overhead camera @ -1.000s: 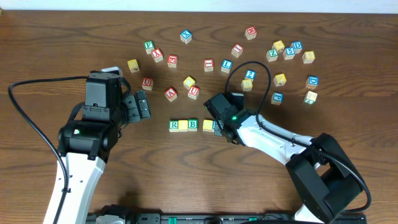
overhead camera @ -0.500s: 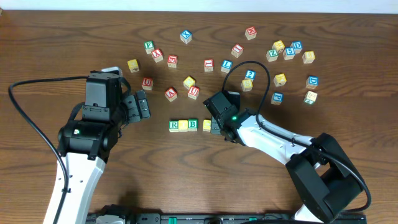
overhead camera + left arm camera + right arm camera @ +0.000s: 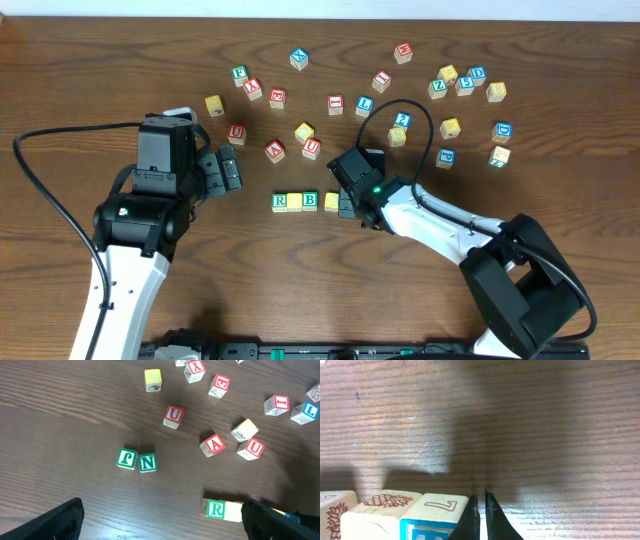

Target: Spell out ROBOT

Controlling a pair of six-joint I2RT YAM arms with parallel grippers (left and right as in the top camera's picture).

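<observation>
Top-down overhead, close wrist views; letter row in all.

You have a dark brown wood-grain worktop filling the frame, with a pale strip along the top edge.

Overhead, even bright light falls on my table, shadows short and soft. In my right wrist view a broad dark shadow fills the upper centre, and my right fingertips at the bottom edge are blurred; my left fingers are dark, unfocused shapes in the lower corners.
</observation>
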